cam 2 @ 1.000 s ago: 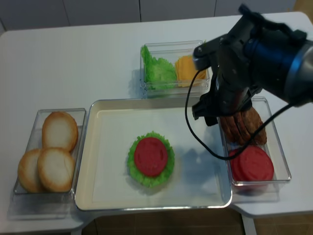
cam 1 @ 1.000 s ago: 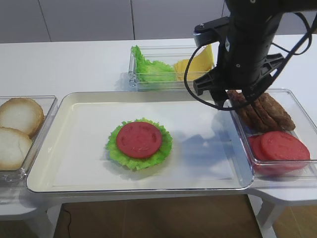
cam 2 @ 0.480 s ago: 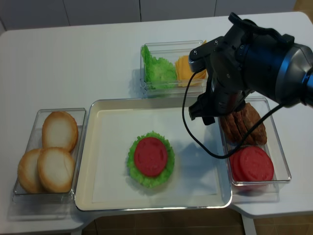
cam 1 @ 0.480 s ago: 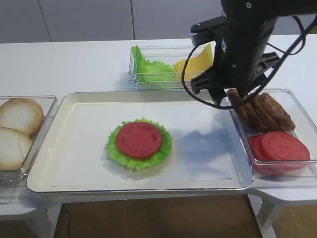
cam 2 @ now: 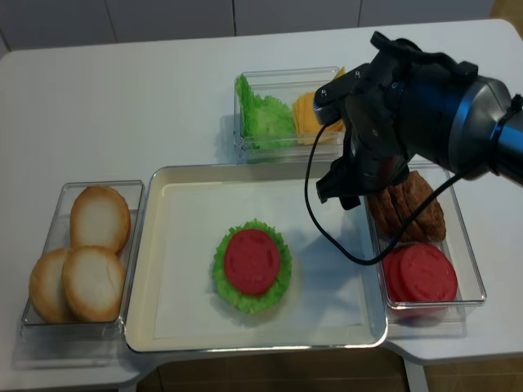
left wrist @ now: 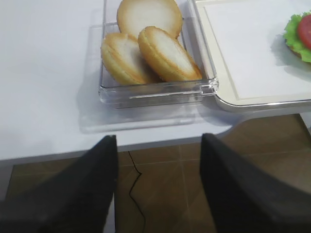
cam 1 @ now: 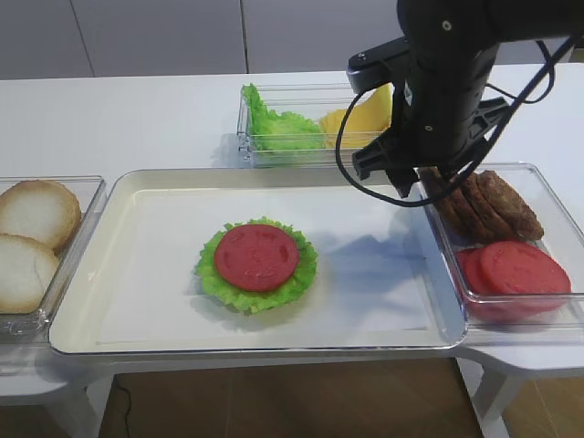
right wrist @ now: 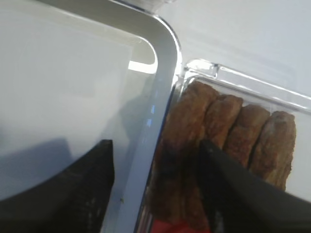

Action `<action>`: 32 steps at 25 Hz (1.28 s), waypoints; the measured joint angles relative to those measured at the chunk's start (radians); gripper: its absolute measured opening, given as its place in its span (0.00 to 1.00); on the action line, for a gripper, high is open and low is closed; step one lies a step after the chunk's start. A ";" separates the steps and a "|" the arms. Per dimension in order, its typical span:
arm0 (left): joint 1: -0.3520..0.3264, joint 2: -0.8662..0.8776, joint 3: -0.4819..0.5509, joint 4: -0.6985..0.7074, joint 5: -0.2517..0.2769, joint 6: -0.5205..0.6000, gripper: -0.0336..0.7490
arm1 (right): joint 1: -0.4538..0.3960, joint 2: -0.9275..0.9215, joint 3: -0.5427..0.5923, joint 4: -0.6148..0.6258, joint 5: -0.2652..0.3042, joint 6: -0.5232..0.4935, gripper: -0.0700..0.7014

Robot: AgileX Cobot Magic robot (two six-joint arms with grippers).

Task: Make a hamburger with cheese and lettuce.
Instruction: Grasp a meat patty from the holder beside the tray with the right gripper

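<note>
Right claw point(right wrist: 160, 160) has come down, shifting slightly left, jaws spread around the leftmost meat patty point(right wrist: 182, 145), not clamping. The hamburger point(cam 1: 256, 263) hasn't budged, mid-tray point(cam 1: 137, 274) on the desk point(cam 1: 137, 119).

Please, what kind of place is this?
Probably a robot demonstration bench, not a real kitchen: a white table, a cream tray, and clear bins of toy-like buns, patties and cheese.
</note>
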 joint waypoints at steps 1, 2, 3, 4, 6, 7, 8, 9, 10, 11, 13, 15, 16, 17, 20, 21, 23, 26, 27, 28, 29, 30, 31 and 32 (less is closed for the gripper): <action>0.000 0.000 0.000 0.000 0.000 0.000 0.56 | 0.000 0.000 0.000 -0.002 0.000 0.000 0.62; 0.000 0.000 0.000 0.000 0.000 0.000 0.56 | 0.000 0.000 0.000 -0.004 0.000 0.000 0.60; 0.000 0.000 0.000 0.000 0.000 0.000 0.56 | 0.000 0.000 0.000 -0.004 0.000 0.000 0.58; 0.000 0.000 0.000 0.000 0.000 0.000 0.56 | 0.000 0.000 0.000 -0.004 -0.002 0.000 0.54; 0.000 0.000 0.000 0.000 0.000 0.000 0.56 | 0.000 0.002 0.000 -0.004 -0.002 0.000 0.46; 0.000 0.000 0.000 0.000 0.000 0.000 0.56 | 0.000 0.002 0.000 -0.005 -0.002 0.000 0.43; 0.000 0.000 0.000 0.000 0.000 0.000 0.56 | 0.000 0.002 0.000 -0.006 -0.002 0.000 0.40; 0.000 0.000 0.000 0.000 0.000 0.000 0.56 | 0.000 0.002 0.000 -0.008 -0.002 0.000 0.37; 0.000 0.000 0.000 0.000 0.000 0.000 0.56 | 0.000 0.002 0.000 -0.010 -0.002 0.000 0.34; 0.000 0.000 0.000 0.000 0.000 0.000 0.56 | 0.000 0.002 0.000 -0.012 -0.002 0.000 0.32; 0.000 0.000 0.000 0.000 0.000 0.000 0.56 | 0.000 0.002 0.000 -0.012 0.000 0.000 0.29; 0.000 0.000 0.000 0.000 0.000 0.000 0.56 | 0.000 0.002 0.000 -0.012 0.002 0.000 0.26; 0.000 0.000 0.000 0.000 0.000 0.000 0.56 | 0.000 0.002 0.000 -0.012 0.002 0.000 0.26; 0.000 0.000 0.000 0.000 0.000 0.000 0.56 | 0.000 0.002 0.000 -0.012 0.004 0.000 0.26; 0.000 0.000 0.000 0.000 0.000 0.000 0.56 | 0.000 0.002 0.000 -0.012 0.004 0.000 0.26; 0.000 0.000 0.000 0.000 0.000 0.000 0.56 | 0.000 0.002 -0.001 -0.012 0.006 0.000 0.26; 0.000 0.000 0.000 0.000 0.000 0.000 0.56 | 0.000 0.000 -0.001 -0.012 0.006 0.000 0.26; 0.000 0.000 0.000 0.000 0.000 0.000 0.56 | 0.000 -0.016 -0.001 -0.006 0.014 0.004 0.25; 0.000 0.000 0.000 0.000 0.000 0.000 0.56 | 0.000 -0.025 -0.001 -0.002 0.016 0.004 0.25; 0.000 0.000 0.000 0.000 0.000 0.000 0.56 | 0.000 -0.037 -0.001 0.003 0.018 0.006 0.25; 0.000 0.000 0.000 0.000 0.000 0.000 0.56 | 0.000 -0.049 -0.001 0.008 0.018 0.006 0.25; 0.000 0.000 0.000 0.000 0.000 0.000 0.56 | 0.000 -0.059 -0.001 0.009 0.018 0.006 0.25; 0.000 0.000 0.000 0.000 0.000 0.000 0.56 | 0.000 -0.070 -0.001 0.014 0.018 0.007 0.25; 0.000 0.000 0.000 0.000 0.000 0.000 0.56 | 0.000 -0.080 -0.001 0.018 0.018 0.007 0.25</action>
